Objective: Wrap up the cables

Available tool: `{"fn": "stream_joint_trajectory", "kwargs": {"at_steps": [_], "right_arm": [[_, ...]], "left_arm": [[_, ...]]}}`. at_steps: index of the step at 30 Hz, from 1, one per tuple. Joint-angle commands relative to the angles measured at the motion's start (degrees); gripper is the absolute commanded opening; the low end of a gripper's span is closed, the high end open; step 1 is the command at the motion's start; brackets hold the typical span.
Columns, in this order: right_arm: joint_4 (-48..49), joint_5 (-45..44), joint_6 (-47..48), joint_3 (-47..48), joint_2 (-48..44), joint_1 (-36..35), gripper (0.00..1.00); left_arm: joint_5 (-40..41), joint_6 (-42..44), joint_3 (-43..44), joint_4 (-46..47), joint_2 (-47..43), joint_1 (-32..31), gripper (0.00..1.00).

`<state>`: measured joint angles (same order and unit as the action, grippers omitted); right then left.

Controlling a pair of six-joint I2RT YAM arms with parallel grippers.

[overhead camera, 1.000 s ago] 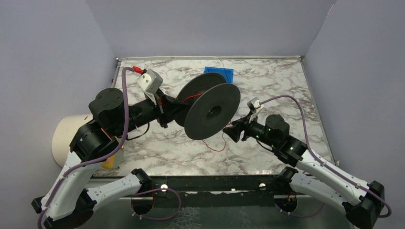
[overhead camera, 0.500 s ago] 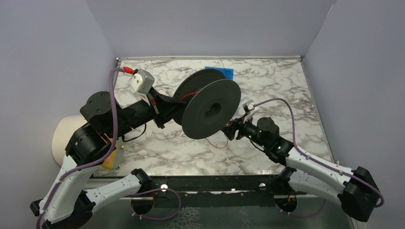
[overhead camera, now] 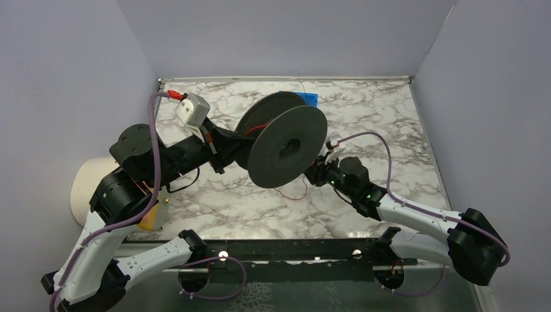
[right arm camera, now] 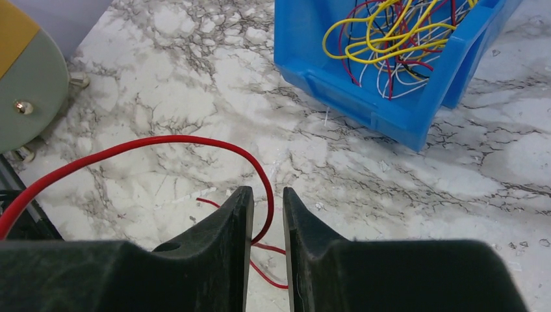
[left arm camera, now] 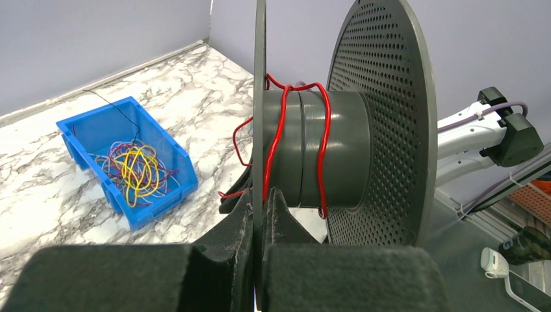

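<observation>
Cables: most lie as a yellow, red and purple tangle in the blue bin, left of centre in the left wrist view and top centre of the overhead view, behind the spool. One red cable is out, with a few turns on the spool's hub and slack dropping to the marble table.

Left gripper: clamped on the edge of one flange, a finger on each side. It holds the spool off the table, hub axis running roughly upper left to lower right in the overhead view.

Right gripper: only a narrow slot between the fingers. The red cable arcs in from the left edge of the wrist view and dips into that slot. Pinched or merely threaded, you cannot tell.

Relation to watch: the right gripper sits just off the lower right of the spool's lower-right flange, with the slack loop below and left of it and the hub up and left.

Judgement: the right arm is nearer, so the next lap is yours to lead over that flange rim onto the hub. Risk: the wire falls outside the flange.
</observation>
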<state>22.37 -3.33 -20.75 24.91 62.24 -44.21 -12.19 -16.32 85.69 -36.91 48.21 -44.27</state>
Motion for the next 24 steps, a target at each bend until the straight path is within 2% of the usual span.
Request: {"fn": "stream_joint_trajectory", "kwargs": {"at_steps": [1, 3, 5, 6, 12, 24], "right_arm": [[3.7, 2.6, 0.5, 0.8, 1.7, 0.2, 0.25], [3.8, 4.1, 0.8, 0.9, 2.1, 0.2, 0.18], [3.9, 5.3, 1.0, 0.9, 2.5, 0.2, 0.04], [3.6, 6.0, 1.0, 0.9, 2.7, 0.2, 0.01], [3.0, 11.8, 0.2, 0.0, 4.0, 0.1, 0.01], [-2.0, 12.3, -2.2, -3.3, 0.1, -3.2, 0.01]], "left_arm": [[2.4, -1.3, -0.2, 6.3, -0.7, -0.2, 0.00], [2.8, -1.4, -0.3, 6.3, -0.6, -0.2, 0.00], [3.6, -1.7, -0.5, 6.2, -0.6, -0.2, 0.00], [4.3, -2.0, -0.6, 6.3, -0.4, -0.2, 0.00], [12.0, -4.8, -1.7, 7.0, 1.0, -0.2, 0.00], [35.0, -8.2, -0.8, 7.2, 5.3, -0.2, 0.00]]}}
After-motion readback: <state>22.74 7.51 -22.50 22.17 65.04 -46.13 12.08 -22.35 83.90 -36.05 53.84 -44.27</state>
